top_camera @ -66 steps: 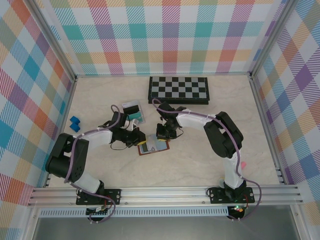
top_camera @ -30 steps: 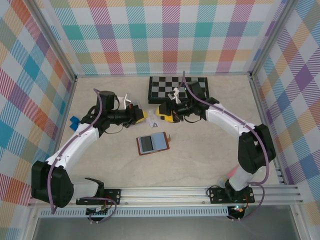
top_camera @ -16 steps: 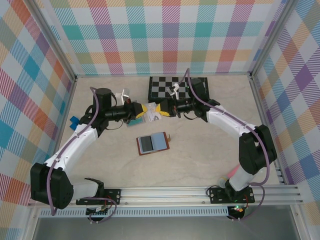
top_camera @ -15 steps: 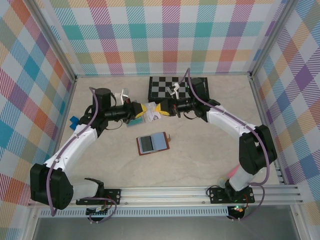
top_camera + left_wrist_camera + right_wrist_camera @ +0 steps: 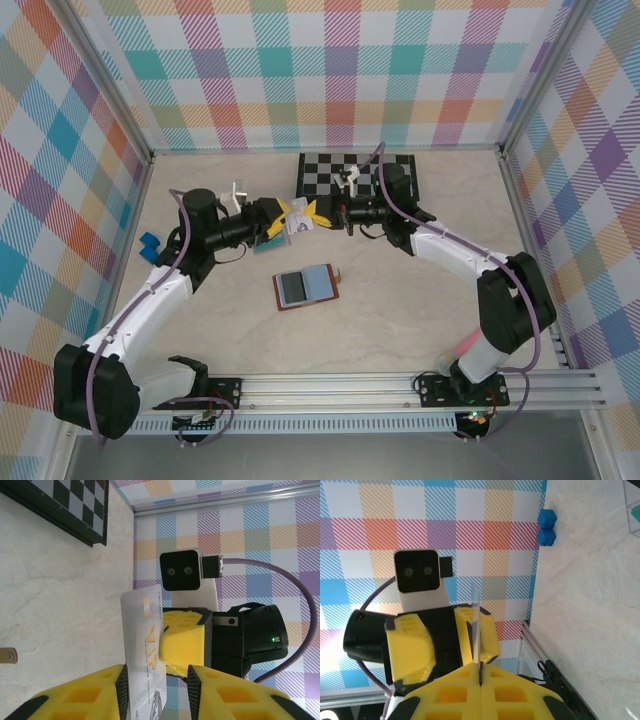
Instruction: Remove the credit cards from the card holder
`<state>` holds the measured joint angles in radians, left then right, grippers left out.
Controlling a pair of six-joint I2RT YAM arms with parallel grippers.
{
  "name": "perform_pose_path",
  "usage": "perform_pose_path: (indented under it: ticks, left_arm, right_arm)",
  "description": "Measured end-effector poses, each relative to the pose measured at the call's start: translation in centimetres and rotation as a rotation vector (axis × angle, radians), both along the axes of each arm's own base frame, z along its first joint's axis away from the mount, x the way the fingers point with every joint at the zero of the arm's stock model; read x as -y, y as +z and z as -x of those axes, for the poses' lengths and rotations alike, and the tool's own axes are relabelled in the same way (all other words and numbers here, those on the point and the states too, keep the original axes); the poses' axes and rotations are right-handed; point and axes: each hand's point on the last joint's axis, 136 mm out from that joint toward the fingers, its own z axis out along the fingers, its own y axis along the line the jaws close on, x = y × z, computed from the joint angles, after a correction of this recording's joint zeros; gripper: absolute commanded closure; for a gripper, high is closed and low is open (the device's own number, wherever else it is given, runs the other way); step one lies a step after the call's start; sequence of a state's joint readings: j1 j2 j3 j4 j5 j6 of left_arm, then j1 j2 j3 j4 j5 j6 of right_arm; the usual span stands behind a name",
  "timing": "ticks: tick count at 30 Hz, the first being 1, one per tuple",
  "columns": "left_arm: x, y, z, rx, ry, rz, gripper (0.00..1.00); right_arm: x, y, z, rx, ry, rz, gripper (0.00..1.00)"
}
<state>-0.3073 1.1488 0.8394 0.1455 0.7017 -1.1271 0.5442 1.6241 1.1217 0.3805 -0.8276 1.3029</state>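
Note:
My right gripper (image 5: 320,213) is shut on one end of a silver credit card (image 5: 298,224) printed "VIP", held in the air lying flat. The card (image 5: 144,640) (image 5: 477,625) reaches between the jaws of my left gripper (image 5: 283,215), which stands open, and it lies against one black pad (image 5: 121,690) with a gap to the other. Right gripper (image 5: 480,680) and left gripper (image 5: 156,695) face each other. The card holder (image 5: 306,287) lies spread open on the table below, brown edge, blue-grey lining, with a dark card (image 5: 292,289) on its left half.
A chessboard (image 5: 358,178) (image 5: 65,505) lies at the back. A clear tray holding a teal card (image 5: 271,238) sits under the left gripper. A blue block (image 5: 150,247) (image 5: 546,527) lies by the left wall.
The two grippers have come together in the air above the tray. The right one carried the silver card up, and its free end now sits between the open left jaws.

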Motion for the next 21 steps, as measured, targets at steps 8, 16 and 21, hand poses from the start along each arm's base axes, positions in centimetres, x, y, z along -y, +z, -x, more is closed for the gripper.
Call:
perform_pose_path:
  ticks: [8, 16, 21]
  left_arm:
    - [0.1, 0.5, -0.6, 0.005, 0.023, 0.037, 1.00]
    - [0.0, -0.5, -1.1, 0.028, 0.021, -0.091, 1.00]
    - [-1.9, 0.6, -2.8, 0.148, 0.052, -0.400, 1.00]
  right_arm:
    - [0.0, 0.9, -0.5, -0.007, -0.023, -0.030, 1.00]
    - [0.6, -2.5, -0.4, -0.043, -0.052, 0.103, 0.29]
    - [2.8, -5.2, -0.1, -0.033, -0.106, 0.284, 0.09]
